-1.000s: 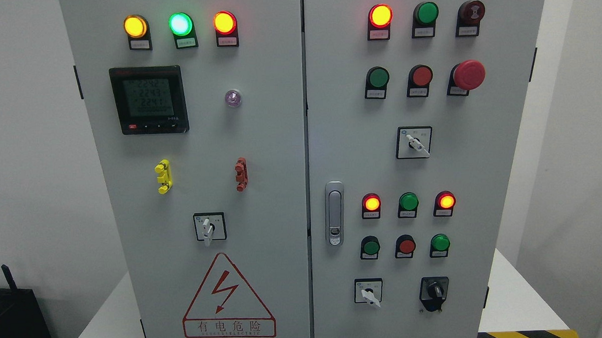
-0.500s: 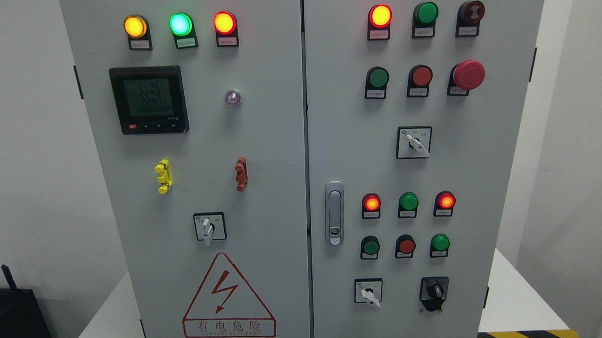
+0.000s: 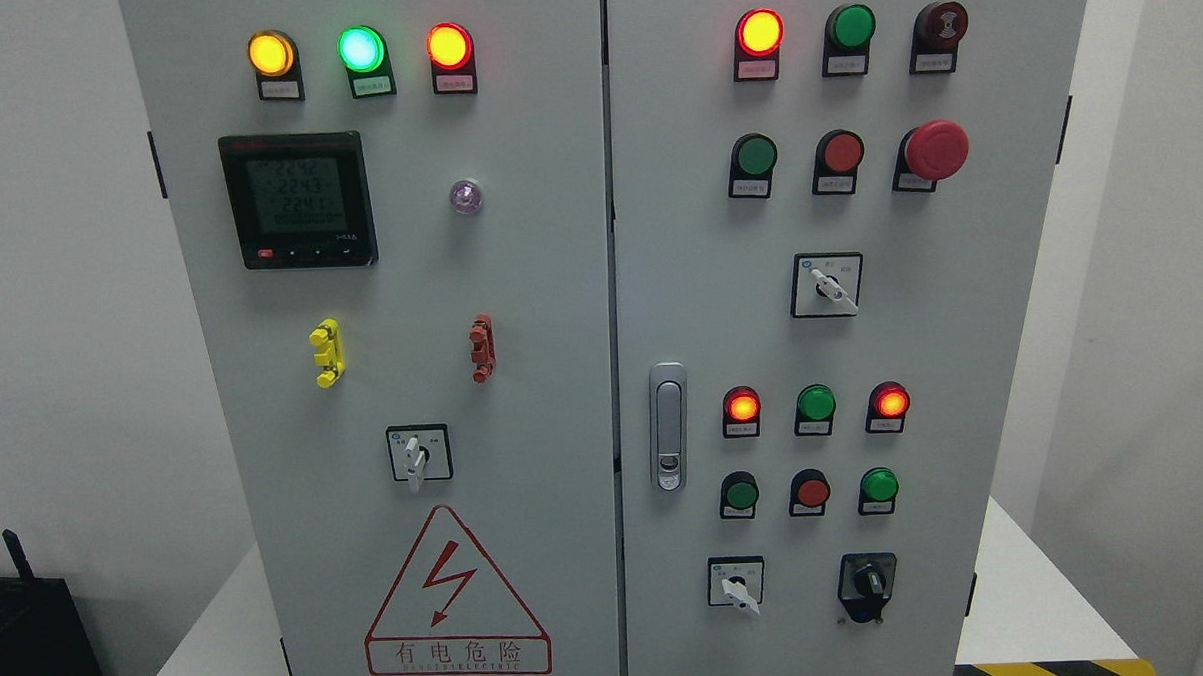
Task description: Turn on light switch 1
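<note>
Head view faced a grey two-door electrical cabinet (image 3: 519,281). Neither robot hand was in frame, so how far either was open, or what it held, could not be told.

Which control is "light switch 1" could not be read from the small labels. Candidates on the right door: a white-handled rotary selector (image 3: 827,285) at mid height, another (image 3: 737,583) at lower left, and a black rotary knob (image 3: 867,581) beside that one. The left door carried one more white-handled selector (image 3: 418,454), just above the red-outlined electric hazard triangle (image 3: 455,593).

Top row of left door: yellow lamp (image 3: 270,52), green lamp (image 3: 360,48) and red lamp (image 3: 448,45), all lit. A digital meter (image 3: 296,200) sat below them. The red mushroom emergency stop (image 3: 935,149) stood at upper right; a silver door latch (image 3: 669,426) near the centre seam.
</note>
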`<state>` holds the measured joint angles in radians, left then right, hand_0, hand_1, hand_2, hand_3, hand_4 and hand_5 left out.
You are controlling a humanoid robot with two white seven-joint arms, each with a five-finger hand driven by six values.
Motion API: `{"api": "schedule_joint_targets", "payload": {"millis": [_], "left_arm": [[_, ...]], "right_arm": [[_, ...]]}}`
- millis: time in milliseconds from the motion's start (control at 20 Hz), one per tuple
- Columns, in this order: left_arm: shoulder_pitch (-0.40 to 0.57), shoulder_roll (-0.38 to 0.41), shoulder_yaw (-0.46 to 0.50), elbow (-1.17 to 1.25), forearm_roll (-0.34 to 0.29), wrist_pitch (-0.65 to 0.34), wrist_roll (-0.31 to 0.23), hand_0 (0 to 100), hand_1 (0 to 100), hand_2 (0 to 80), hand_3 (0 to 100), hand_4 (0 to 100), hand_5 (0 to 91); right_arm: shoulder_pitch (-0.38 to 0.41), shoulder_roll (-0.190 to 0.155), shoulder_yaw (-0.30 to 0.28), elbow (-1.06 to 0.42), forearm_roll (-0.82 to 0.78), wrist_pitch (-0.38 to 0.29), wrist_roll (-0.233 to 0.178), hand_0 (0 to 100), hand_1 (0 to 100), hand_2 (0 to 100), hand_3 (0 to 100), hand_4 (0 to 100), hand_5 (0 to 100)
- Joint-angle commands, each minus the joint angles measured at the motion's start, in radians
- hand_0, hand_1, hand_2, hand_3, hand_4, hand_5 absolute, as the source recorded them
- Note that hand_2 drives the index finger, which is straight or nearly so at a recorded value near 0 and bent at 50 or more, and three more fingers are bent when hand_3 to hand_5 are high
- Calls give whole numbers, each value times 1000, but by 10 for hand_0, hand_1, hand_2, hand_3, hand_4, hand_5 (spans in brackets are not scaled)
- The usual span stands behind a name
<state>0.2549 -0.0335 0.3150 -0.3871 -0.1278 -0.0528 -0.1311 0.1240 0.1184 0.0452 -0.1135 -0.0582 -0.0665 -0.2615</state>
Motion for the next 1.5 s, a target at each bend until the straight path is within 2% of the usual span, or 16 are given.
{"api": "schedule_joint_targets", "payload": {"millis": [0, 250, 400, 500, 600, 900, 1050, 1150, 1250, 1450], "left_arm": [[43, -2, 278, -277, -1, -13, -1, 267, 0, 0, 1, 64, 0], [44, -2, 372, -381, -1, -70, 2, 297, 0, 0, 70, 156, 0], [50, 0, 415, -441, 0, -113, 42, 311, 0, 0, 101, 199, 0], [50, 0, 446, -485, 0, -166, 47, 321, 0, 0, 123, 230, 0], [50, 0, 464, -539, 0, -191, 65, 327, 0, 0, 140, 243, 0], [52, 0, 495, -743, 5, -220, 68, 344, 0, 25, 200, 297, 0], [52, 0, 496, -837, 7, -281, 86, 353, 0, 89, 281, 374, 44], [50, 0, 498, -896, 7, -315, 94, 365, 24, 132, 347, 441, 103], [50, 0, 495, -958, 7, -318, 94, 376, 58, 174, 409, 505, 164], [46, 0, 481, -1050, 8, -318, 93, 391, 77, 203, 467, 563, 232]], "right_arm": [[0, 0, 1, 0, 0, 1, 1, 120, 389, 0, 0, 0, 0], [0, 0, 1, 0, 0, 1, 1, 120, 389, 0, 0, 0, 0], [-1, 0, -1, 0, 0, 1, 1, 120, 389, 0, 0, 0, 0], [0, 0, 1, 0, 0, 1, 1, 120, 389, 0, 0, 0, 0], [0, 0, 1, 0, 0, -1, 1, 120, 389, 0, 0, 0, 0], [0, 0, 1, 0, 1, -1, 1, 120, 389, 0, 0, 0, 0], [0, 0, -1, 0, 0, 1, 1, 120, 389, 0, 0, 0, 0], [-1, 0, 1, 0, 0, 1, 1, 120, 389, 0, 0, 0, 0], [0, 0, 1, 0, 1, 1, 1, 120, 389, 0, 0, 0, 0], [-1, 0, -1, 0, 0, 1, 1, 120, 389, 0, 0, 0, 0]]}}
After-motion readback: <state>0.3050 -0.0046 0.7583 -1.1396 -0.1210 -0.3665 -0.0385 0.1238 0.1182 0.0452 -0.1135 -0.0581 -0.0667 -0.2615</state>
